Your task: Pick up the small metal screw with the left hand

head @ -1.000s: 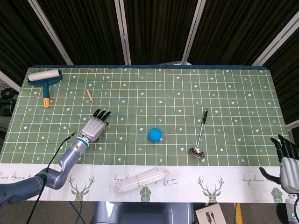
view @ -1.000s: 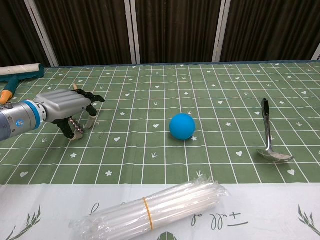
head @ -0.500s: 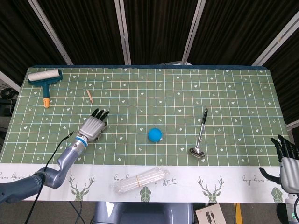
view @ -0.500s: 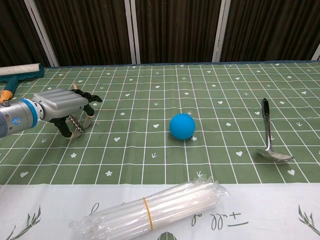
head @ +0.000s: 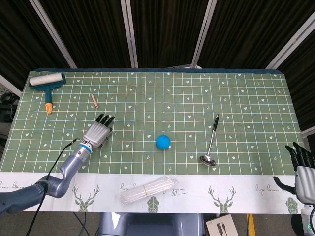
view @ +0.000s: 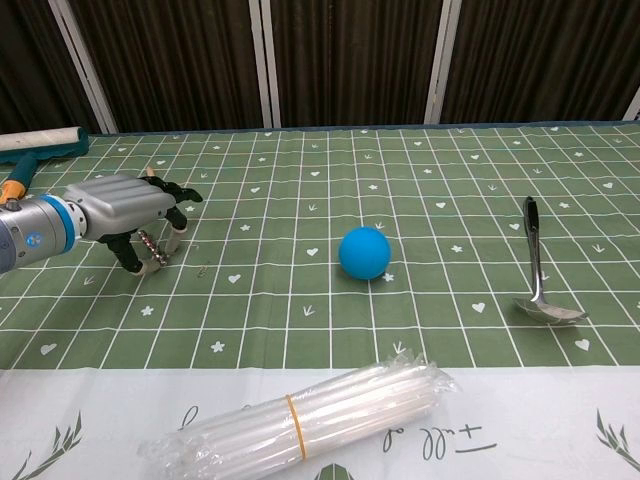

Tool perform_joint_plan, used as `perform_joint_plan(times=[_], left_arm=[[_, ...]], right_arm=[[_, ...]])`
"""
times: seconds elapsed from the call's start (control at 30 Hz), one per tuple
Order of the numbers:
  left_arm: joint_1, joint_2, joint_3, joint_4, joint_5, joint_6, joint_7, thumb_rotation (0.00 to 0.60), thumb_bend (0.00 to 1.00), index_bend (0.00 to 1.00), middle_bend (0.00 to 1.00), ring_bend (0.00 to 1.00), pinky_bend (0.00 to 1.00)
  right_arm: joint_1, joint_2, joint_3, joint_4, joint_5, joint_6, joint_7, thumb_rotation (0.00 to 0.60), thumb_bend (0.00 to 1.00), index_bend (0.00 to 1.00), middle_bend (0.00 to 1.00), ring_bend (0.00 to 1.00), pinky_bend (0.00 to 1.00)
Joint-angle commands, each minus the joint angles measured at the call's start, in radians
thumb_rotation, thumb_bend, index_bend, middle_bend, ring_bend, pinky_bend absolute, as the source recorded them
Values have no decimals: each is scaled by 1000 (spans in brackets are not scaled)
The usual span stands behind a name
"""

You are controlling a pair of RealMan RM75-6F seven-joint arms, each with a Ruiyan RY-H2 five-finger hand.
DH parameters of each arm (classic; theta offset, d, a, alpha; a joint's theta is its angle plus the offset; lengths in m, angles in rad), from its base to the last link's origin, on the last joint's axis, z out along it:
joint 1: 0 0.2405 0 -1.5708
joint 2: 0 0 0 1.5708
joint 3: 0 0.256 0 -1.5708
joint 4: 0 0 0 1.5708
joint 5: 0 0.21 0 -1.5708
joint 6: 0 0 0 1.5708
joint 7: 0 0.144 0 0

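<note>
My left hand (head: 98, 132) is low over the left part of the green grid tablecloth; in the chest view the left hand (view: 125, 208) has its fingers curled downward. A small threaded metal screw (view: 150, 241) shows between the thumb and a finger, pinched there just above the cloth. In the head view the screw is hidden under the hand. My right hand (head: 301, 166) is off the table at the bottom right corner with its fingers apart, holding nothing.
A blue ball (view: 363, 252) lies mid-table, a metal spoon (view: 535, 268) to its right. A bundle of clear straws (view: 300, 415) lies near the front edge. A lint roller (head: 47, 82) and a thin wooden stick (head: 94, 102) lie at the far left.
The left hand has drawn slightly left and back, the screw moving with it between the fingers. The right hand has not moved.
</note>
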Motion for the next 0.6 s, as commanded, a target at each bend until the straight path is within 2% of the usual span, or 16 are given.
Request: perform_joint_plan(times=[0.03, 0.43, 0.6], left_arm=[[-1, 5, -1, -3, -5, -3, -1, 600, 291, 471, 0, 0, 0], [-1, -15, 6, 9, 0, 0, -9, 600, 291, 474, 0, 0, 0], [-3, -14, 4, 12, -2, -1, -8, 600, 306, 504, 0, 0, 0]], right_arm=[[0, 0, 0, 0, -1, 0, -1, 600, 101, 79, 0, 0, 67], [1, -1, -1, -1, 0, -2, -4, 600, 101, 79, 0, 0, 68], [0, 0, 0, -2, 5, -3, 0, 600, 101, 79, 0, 0, 68]])
